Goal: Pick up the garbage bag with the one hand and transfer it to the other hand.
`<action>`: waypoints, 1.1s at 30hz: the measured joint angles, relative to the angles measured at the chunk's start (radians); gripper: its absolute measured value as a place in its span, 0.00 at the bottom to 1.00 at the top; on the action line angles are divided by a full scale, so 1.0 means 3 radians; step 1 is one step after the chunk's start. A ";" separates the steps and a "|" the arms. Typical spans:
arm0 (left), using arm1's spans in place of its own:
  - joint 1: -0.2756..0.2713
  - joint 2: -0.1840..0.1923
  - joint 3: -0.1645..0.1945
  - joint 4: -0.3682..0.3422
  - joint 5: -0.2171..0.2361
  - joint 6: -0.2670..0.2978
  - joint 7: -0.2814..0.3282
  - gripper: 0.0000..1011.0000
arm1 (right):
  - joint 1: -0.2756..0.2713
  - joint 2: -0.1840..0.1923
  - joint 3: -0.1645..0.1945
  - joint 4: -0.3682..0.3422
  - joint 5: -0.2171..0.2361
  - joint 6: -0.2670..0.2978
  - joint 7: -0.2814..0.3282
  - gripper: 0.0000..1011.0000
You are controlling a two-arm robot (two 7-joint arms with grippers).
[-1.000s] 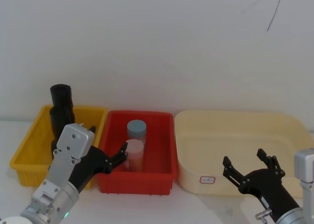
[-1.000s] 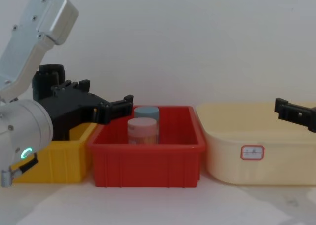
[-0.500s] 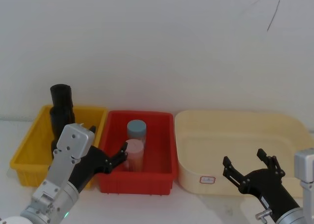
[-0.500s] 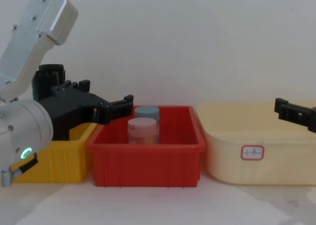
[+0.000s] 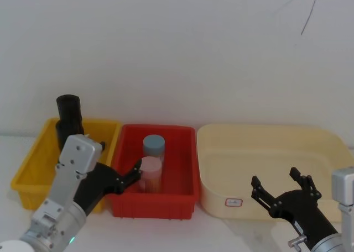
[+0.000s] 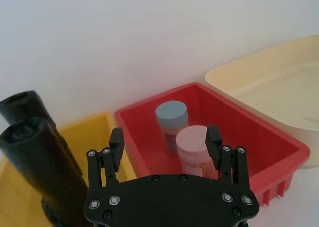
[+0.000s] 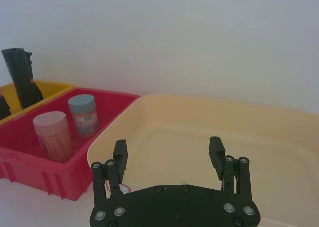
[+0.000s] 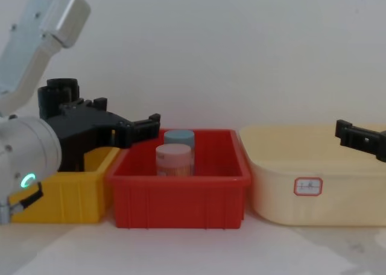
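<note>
While wide open and empty, right next to the bag [image 6: 45, 167].
Left wrist: left gripper [image 6: 164, 135] spread wide, holding nothing, pointing at the red bin [image 6: 249, 130]; bag upright in the yellow bin [image 6: 94, 125]. Might bump the pink jar [image 6: 192, 147] or grab the other roll [image 6: 22, 105]. Right wrist: right gripper [image 7: 168, 146] open, empty, over the cream tub [image 7: 279, 137]. Head: low, reaching forward.

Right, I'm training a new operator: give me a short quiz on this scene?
1. True or false: the left gripper is shut on a black roll.
2. Fill in: the two jars stand in the ___ bin.
3. How many black rolls stand in the yellow bin? A one, B two, C three.
Key: 1 false, it is open and empty, as is the right gripper. 2 the red bin. 3 B.
</note>
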 joint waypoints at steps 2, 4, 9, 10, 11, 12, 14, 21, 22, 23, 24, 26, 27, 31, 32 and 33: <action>0.0050 0.0014 -0.0048 -0.0078 -0.0054 0.0068 0.0000 0.99 | 0.0000 0.0000 0.0000 0.0000 0.0000 0.0000 0.0000 0.99; 0.0097 0.0030 -0.0093 -0.0145 -0.0101 0.0124 0.0000 0.99 | 0.0000 0.0000 0.0000 0.0000 0.0000 0.0000 0.0000 0.99; 0.0264 0.0081 -0.0241 -0.0346 -0.0220 0.0262 0.0023 0.99 | 0.0000 0.0000 0.0000 0.0000 0.0000 0.0000 0.0000 0.99; 0.0326 0.0100 -0.0295 -0.0412 -0.0263 0.0309 0.0038 0.99 | 0.0000 0.0000 0.0000 0.0000 0.0000 0.0000 0.0000 0.99; 0.0370 0.0114 -0.0332 -0.0457 -0.0281 0.0327 0.0045 0.99 | 0.0000 0.0000 0.0000 0.0000 0.0000 0.0000 0.0000 0.99; 0.0435 0.0136 -0.0390 -0.0521 -0.0323 0.0370 0.0060 0.99 | 0.0000 0.0000 0.0000 0.0000 0.0000 0.0000 0.0000 0.99; 0.0515 0.0163 -0.0463 -0.0592 -0.0359 0.0405 0.0073 0.99 | 0.0000 0.0000 0.0000 0.0000 0.0000 0.0000 0.0000 0.99; 0.0788 0.0288 -0.0749 -0.0810 -0.0500 0.0539 0.0095 0.99 | 0.0000 0.0000 0.0000 0.0000 0.0000 0.0000 0.0000 0.99; 0.0808 0.0300 -0.0774 -0.0825 -0.0511 0.0552 0.0095 0.99 | 0.0000 0.0000 0.0000 0.0000 0.0000 0.0000 0.0000 0.99; 0.0847 0.0327 -0.0822 -0.0853 -0.0533 0.0580 0.0095 0.99 | 0.0000 0.0000 0.0000 0.0000 0.0000 0.0000 0.0000 0.99; 0.0883 0.0356 -0.0870 -0.0876 -0.0549 0.0606 0.0093 0.99 | 0.0000 0.0000 0.0000 0.0000 0.0000 0.0000 0.0000 0.99; 0.0906 0.0377 -0.0908 -0.0889 -0.0564 0.0632 0.0092 0.99 | 0.0000 0.0000 0.0000 0.0000 0.0000 0.0000 0.0000 0.99; 0.0916 0.0386 -0.0926 -0.0894 -0.0572 0.0648 0.0091 0.99 | 0.0000 0.0000 0.0000 0.0000 0.0000 0.0000 0.0000 0.99; 0.0955 0.0437 -0.1016 -0.0904 -0.0597 0.0715 0.0085 0.99 | 0.0000 0.0000 0.0000 0.0000 0.0000 0.0000 0.0000 0.99; 0.0957 0.0444 -0.1027 -0.0903 -0.0599 0.0725 0.0084 0.99 | 0.0000 0.0000 0.0000 0.0000 0.0000 0.0000 0.0000 0.99; 0.0958 0.0451 -0.1038 -0.0903 -0.0600 0.0733 0.0082 0.99 | 0.0000 0.0000 0.0000 0.0000 0.0000 0.0000 0.0000 0.99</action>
